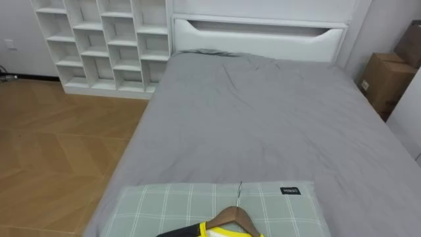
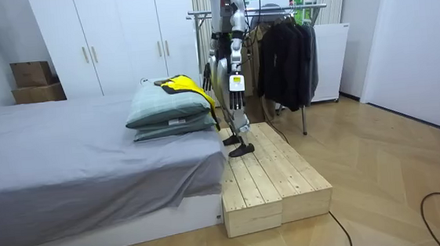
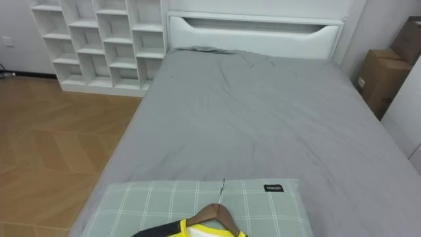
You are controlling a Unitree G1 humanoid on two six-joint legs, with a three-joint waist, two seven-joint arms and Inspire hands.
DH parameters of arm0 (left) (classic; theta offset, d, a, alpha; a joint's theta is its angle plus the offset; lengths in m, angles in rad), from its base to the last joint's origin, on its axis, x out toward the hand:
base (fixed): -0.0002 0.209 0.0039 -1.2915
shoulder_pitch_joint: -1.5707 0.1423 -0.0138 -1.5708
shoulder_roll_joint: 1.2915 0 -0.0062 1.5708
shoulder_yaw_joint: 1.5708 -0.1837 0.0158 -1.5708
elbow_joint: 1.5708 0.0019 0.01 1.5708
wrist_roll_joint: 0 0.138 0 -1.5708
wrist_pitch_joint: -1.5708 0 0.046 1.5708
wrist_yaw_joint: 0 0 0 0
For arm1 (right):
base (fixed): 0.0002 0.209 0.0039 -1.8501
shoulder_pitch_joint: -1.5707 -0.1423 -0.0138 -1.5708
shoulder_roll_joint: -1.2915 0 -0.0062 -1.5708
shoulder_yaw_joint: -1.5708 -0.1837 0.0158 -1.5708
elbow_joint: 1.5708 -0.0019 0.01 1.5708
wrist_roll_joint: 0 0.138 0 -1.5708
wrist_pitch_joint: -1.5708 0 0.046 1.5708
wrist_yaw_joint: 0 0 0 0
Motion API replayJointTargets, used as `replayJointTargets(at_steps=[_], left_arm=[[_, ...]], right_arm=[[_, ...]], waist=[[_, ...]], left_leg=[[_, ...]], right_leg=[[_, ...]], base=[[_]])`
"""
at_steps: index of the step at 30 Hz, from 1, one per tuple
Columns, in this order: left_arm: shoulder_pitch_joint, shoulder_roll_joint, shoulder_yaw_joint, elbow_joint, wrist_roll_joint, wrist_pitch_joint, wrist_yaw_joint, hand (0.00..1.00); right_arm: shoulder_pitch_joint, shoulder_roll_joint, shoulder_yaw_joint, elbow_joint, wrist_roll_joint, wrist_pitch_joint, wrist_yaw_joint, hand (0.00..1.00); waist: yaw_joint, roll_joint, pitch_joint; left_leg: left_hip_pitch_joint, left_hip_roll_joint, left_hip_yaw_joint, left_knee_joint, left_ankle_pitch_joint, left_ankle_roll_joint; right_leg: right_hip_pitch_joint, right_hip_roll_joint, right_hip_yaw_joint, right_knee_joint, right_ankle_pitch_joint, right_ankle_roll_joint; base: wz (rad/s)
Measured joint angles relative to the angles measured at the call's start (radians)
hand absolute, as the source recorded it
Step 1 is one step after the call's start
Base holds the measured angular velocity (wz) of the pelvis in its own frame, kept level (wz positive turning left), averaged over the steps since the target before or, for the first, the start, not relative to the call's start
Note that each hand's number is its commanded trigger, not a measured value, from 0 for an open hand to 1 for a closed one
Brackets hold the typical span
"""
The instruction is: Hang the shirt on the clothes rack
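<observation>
We look down a bed (image 1: 263, 112) covered in a plain grey sheet, its white headboard (image 1: 256, 36) at the far end. At the near end lies a pale green checked pillow (image 1: 171, 204). The yellow and black garment (image 1: 220, 232) rests on it, on a wooden hanger (image 1: 235, 214) whose metal hook points toward the far end. Near the pillow's right corner is a small dark label (image 1: 291, 191) with light print too small for us to read. A white cube shelf (image 1: 105, 39) stands far left on the wooden floor. At far right there is a cardboard box (image 1: 388, 76) with a small white sticker on its near corner, its writing illegible. In the room view the robot stands on a low wooden platform (image 2: 271, 174) at the pillow end of the bed, facing it. A clothes rack (image 2: 285, 47) of dark garments stands behind the robot. There the garment lies on top of two stacked pillows, apart from both hands. The left hand (image 2: 236, 89) hangs at the robot's near side and the right hand (image 2: 214, 72) at its far side. Both hands are fully open.
</observation>
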Motion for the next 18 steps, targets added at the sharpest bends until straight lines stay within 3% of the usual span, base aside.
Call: replayJointTargets(at_steps=[8, 18], left_arm=[[-0.002, 0.000, 0.019, -0.002, 0.000, -0.028, 0.020, 0.00], [0.007, 0.000, 0.038, 0.001, 0.000, -0.016, 0.041, 0.00]], right_arm=[[0.010, 0.000, 0.000, 0.002, 0.058, 0.001, 0.005, 0.00], [0.018, 0.001, 0.000, 0.013, 0.094, 0.005, 0.005, 0.00]], waist=[[0.001, -0.009, -0.0015], [0.001, -0.024, -0.0062]], left_leg=[[0.000, 0.000, 0.001, 0.000, 0.000, 0.000], [0.016, 0.000, 0.003, 0.000, 0.000, 0.000]], right_leg=[[0.000, 0.000, 0.001, 0.000, 0.000, 0.000], [0.013, 0.000, -0.003, 0.000, 0.000, 0.000]], base=[[0.00], [0.00]])
